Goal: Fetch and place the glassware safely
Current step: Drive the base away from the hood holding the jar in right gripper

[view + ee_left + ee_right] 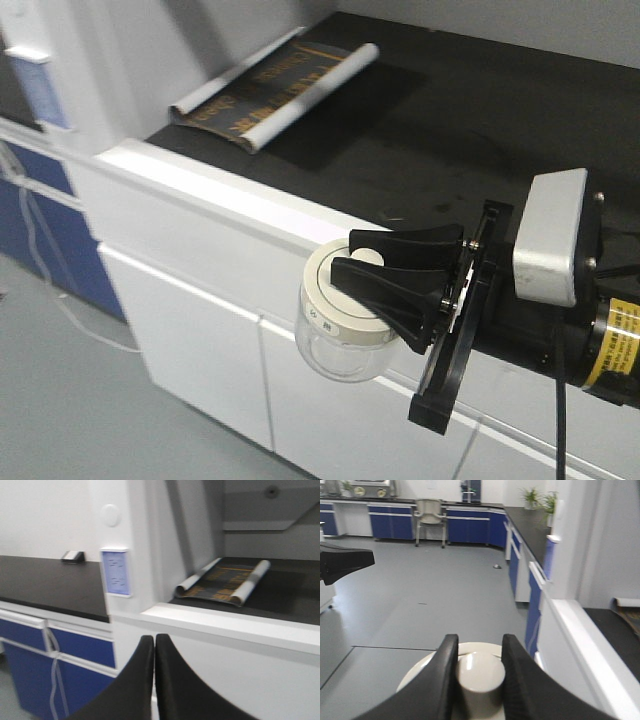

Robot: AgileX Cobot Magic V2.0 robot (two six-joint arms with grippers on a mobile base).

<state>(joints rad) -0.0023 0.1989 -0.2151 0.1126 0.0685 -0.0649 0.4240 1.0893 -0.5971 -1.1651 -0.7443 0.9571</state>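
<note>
The glassware (pixel 338 345) is a squat clear jar with a cream-white lid (pixel 322 302). It hangs in the air in front of the white cabinet, just below the counter's edge. My right gripper (pixel 345 253) is shut on the lid's central knob (pixel 480 672), one black finger (pixel 445 670) on each side. In the right wrist view the jar's glass body is hidden under the lid (pixel 415 677). My left gripper (pixel 154 639) is shut with its fingers pressed together and nothing between them, facing the cabinet front to the left of the counter.
A partly rolled dark sheet (pixel 275 90) with white curled ends lies on the black counter (pixel 450 120) behind a white front lip (pixel 220 190). White cabinet doors (pixel 200 340) stand below it. Blue cabinets (pixel 75 645) and a chair (pixel 430 515) line the open grey floor (pixel 420 595).
</note>
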